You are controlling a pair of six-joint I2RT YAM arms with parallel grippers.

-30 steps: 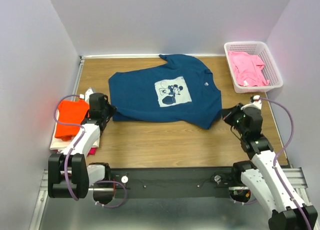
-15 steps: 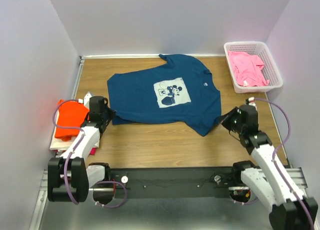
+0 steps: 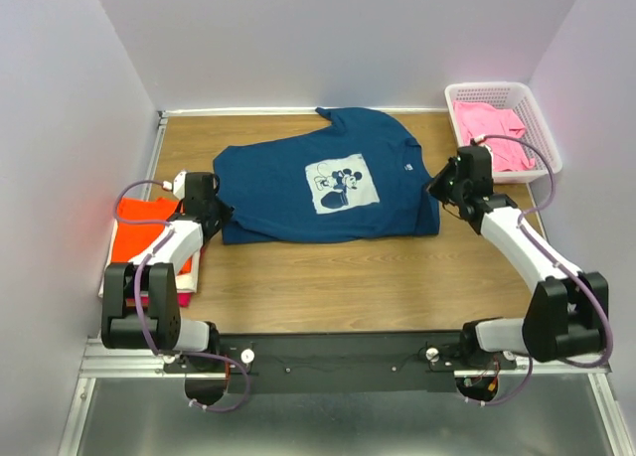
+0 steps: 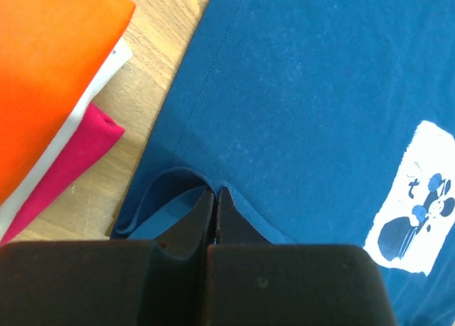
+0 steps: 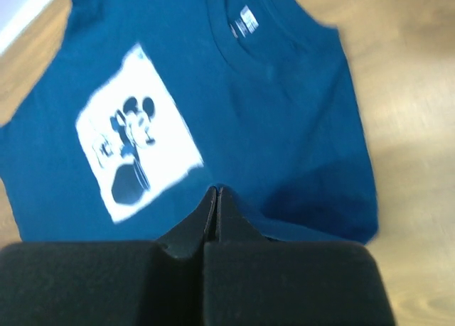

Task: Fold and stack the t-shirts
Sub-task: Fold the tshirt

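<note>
Two tools have hold of the navy t-shirt [image 3: 288,193]. The left tool [image 3: 221,216] is shut tight on the front corner of the hem, at the end farthest from the basket [image 3: 542,128]. A small loop of cloth puffs up just by its tips. The right tool [image 3: 434,186] is shut tight on the shirt's edge at the end nearest the basket.

The shirt lies flat on the table [image 3: 338,277], just beside the basket, with its white picture facing up. Its long way runs across the table, from the basket end to the far end. The neck and its little label point at the basket, and the hem points away from it. One sleeve sticks out toward the back wall.

I think the step is to fold the front long side over. To do it well, both tools should lift a little and move together, at the same speed. That way the new fold runs straight from neck to hem. Pull the cloth gently apart so it does not sag or bunch. Lay it down smooth before letting go.

A pink t-shirt [image 3: 492,138] waits in the basket. An orange t-shirt [image 3: 134,232] tops the folded pile, well away from the basket.
</note>
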